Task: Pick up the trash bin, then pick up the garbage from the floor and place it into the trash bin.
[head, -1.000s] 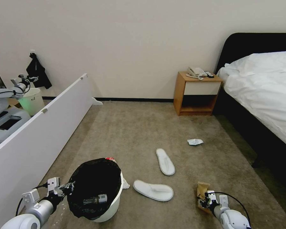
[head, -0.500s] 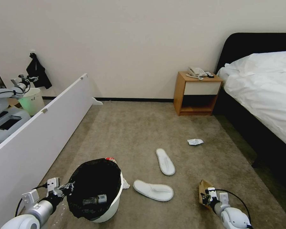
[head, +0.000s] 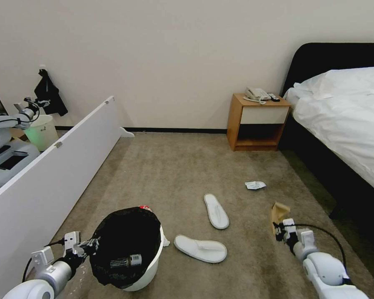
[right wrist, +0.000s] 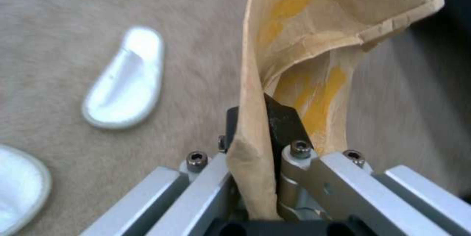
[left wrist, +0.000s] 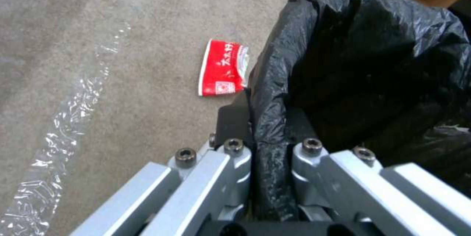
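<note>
Gripping the bin (head: 151, 265) rim lower left, your left gripper (head: 88, 246) stays clamped; your right gripper (head: 281, 231) pinches tan paper (head: 278, 211) lower right.

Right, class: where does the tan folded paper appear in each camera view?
Head view: lower right, the tan folded paper stands upright, clamped in the right gripper.
Right wrist view: centre, the paper rises from the shut right gripper.
Left wrist view: faces the trash bin and a red packet instead.
Shared landmark: the white slippers, in head and right wrist views.
</note>
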`<state>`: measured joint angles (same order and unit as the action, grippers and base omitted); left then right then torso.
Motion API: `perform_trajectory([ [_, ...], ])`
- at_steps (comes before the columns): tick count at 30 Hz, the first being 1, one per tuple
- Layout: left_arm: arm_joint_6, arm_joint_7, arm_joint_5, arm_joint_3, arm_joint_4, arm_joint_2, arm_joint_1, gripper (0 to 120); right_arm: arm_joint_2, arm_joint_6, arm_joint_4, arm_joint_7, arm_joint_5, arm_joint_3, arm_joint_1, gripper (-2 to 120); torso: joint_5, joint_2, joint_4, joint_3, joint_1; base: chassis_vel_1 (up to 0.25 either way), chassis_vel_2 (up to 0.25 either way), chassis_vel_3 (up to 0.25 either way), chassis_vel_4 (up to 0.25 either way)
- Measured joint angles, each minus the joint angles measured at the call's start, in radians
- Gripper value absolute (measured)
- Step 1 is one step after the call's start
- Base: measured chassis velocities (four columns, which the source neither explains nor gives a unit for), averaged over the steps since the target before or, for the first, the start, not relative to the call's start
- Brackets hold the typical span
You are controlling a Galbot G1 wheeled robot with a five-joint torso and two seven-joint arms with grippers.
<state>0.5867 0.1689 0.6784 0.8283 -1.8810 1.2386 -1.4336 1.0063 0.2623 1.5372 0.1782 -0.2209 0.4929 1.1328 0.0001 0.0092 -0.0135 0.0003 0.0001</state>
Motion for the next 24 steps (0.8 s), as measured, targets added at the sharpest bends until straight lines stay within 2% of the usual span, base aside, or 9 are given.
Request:
perform_trajectory([
  [3, 0.001, -0.001, 0.0, 0.0, -0.009, -0.005, -0.003, 4, -0.087, -0.019, 0.137, 0.029, 0.016, -0.043, 0.016, 0, -0.0001, 0.0, 0.0002, 0.0, 0.0, 0.0, 0.0, 0.0, 0.0],
  [5, 0.002, -0.002, 0.001, 0.0, -0.012, -0.007, -0.004, 4, -0.106, -0.03, 0.163, 0.038, 0.016, -0.052, 0.014, 0, 0.0, 0.0, 0.0004, 0.0, 0.0, 0.0, 0.0, 0.0, 0.0],
  [6, 0.003, -0.005, 0.004, -0.002, -0.016, -0.009, -0.005, 4, -0.142, -0.06, 0.206, 0.058, 0.016, -0.074, 0.0, 0, -0.0003, 0.0, 0.0003, 0.0, 0.0, 0.0, 0.0, 0.0, 0.0],
  [9, 0.005, -0.012, 0.007, -0.014, -0.022, -0.009, -0.005, 4, -0.181, -0.129, 0.239, 0.098, -0.005, -0.123, -0.043, 0, -0.0001, 0.0, 0.0003, 0.0, 0.0, 0.0, 0.0, 0.0, 0.0],
  [12, 0.005, -0.013, 0.006, -0.018, -0.023, -0.009, -0.006, 4, -0.187, -0.167, 0.239, 0.115, -0.015, -0.14, -0.06, 0, -0.0003, 0.0, 0.0003, 0.0, 0.0, 0.0, 0.0, 0.0, 0.0],
  [13, 0.006, -0.015, 0.004, -0.029, -0.027, -0.01, -0.006, 4, -0.192, -0.296, 0.227, 0.175, -0.048, -0.184, -0.098, 0, -0.0002, 0.0, 0.0006, 0.0, 0.0, 0.0, 0.0, 0.0, 0.0],
  [14, 0.007, -0.018, 0.004, -0.037, -0.029, -0.01, -0.006, 4, -0.192, -0.379, 0.218, 0.217, -0.078, -0.224, -0.122, 0, 0.0002, 0.0, 0.0004, 0.0, 0.0, 0.0, 0.0, 0.0, 0.0],
  [20, 0.012, -0.03, 0.0, -0.069, -0.032, -0.013, -0.003, 4, -0.183, -0.483, 0.242, 0.296, -0.144, -0.354, -0.201, 0, -0.0001, 0.0, 0.0003, 0.0, 0.0, 0.0, 0.0, 0.0, 0.0],
  [24, 0.014, -0.037, -0.003, -0.096, -0.034, -0.025, 0.004, 4, -0.181, -0.502, 0.246, 0.323, -0.161, -0.436, -0.26, 0, -0.0001, 0.0, 0.0003, 0.0, 0.0, 0.0, 0.0, 0.0, 0.0],
])
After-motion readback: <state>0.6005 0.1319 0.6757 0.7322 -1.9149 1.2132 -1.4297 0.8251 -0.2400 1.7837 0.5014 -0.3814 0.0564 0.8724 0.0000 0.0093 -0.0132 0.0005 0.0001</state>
